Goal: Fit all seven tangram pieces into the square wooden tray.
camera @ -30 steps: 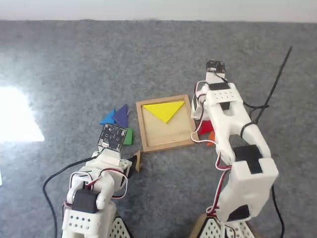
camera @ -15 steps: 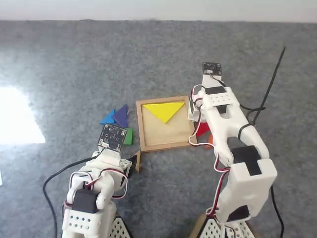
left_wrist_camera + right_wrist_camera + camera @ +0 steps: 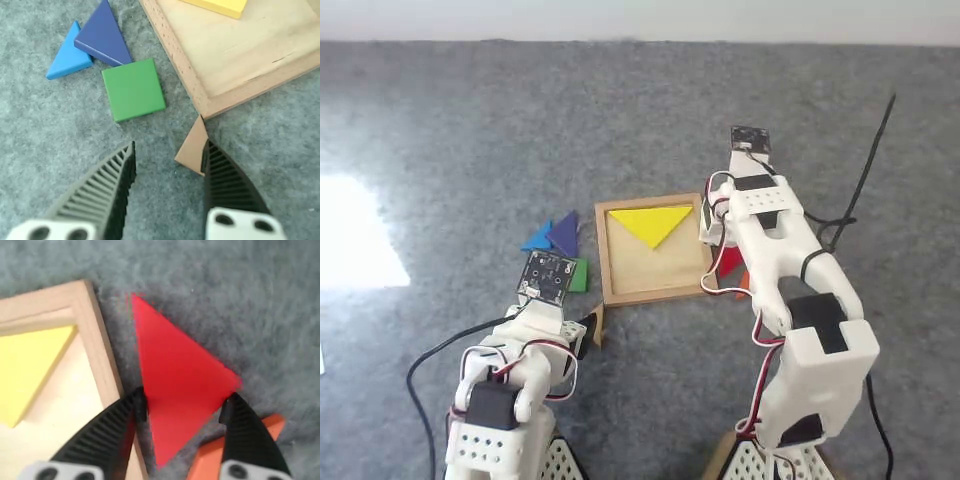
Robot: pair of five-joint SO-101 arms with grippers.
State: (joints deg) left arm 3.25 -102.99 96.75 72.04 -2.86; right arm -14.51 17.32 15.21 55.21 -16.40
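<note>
The square wooden tray (image 3: 620, 292) holds a yellow triangle (image 3: 650, 222) at its far side. Just off the tray's right edge a red triangle (image 3: 180, 380) lies on the table; my right gripper (image 3: 184, 399) is part open around it, one finger on each side. An orange piece (image 3: 210, 462) lies beside it. My left gripper (image 3: 169, 146) hangs open near the tray's front left corner, with a small tan triangle (image 3: 192, 147) against one finger. To the tray's left lie a green square (image 3: 133, 89), a dark blue triangle (image 3: 103, 36) and a light blue triangle (image 3: 67, 55).
The grey table (image 3: 470, 130) has free room on the far side and at the left. A black cable (image 3: 875, 160) runs from the right arm toward the back right. Both arm bases stand at the front edge.
The right arm has shifted a little to the left, toward the tray's edge, and come to rest over the red triangle. The left arm has not moved.
</note>
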